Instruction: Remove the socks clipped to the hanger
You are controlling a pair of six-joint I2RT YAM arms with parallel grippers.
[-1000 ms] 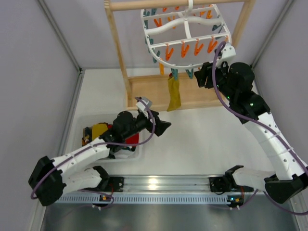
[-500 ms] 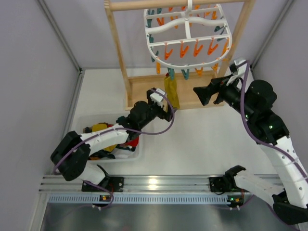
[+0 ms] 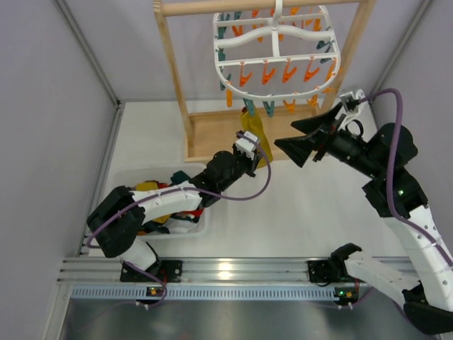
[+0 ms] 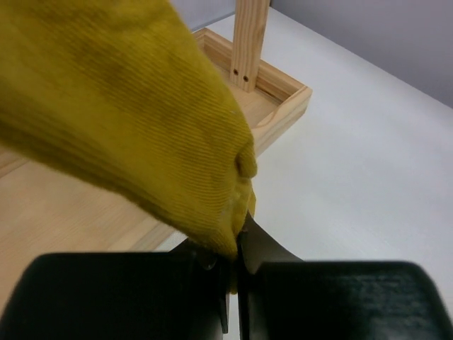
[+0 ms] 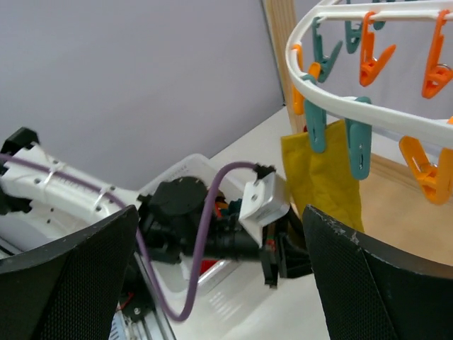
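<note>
The mustard sock (image 3: pixel 253 127) hangs from teal pegs (image 5: pixel 316 122) at the hanger's (image 5: pixel 396 120) near rim, its lower tip pinched tight in the left gripper (image 4: pixel 233 262). Below the hanger's right edge, the right gripper (image 3: pixel 301 138) hovers spread wide, apart from the sock.

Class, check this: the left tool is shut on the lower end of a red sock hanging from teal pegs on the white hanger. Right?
No. The sock is mustard yellow, not red, as the left wrist view shows. The left tool is shut on its lower end, and it hangs from teal pegs on the white hanger.
</note>
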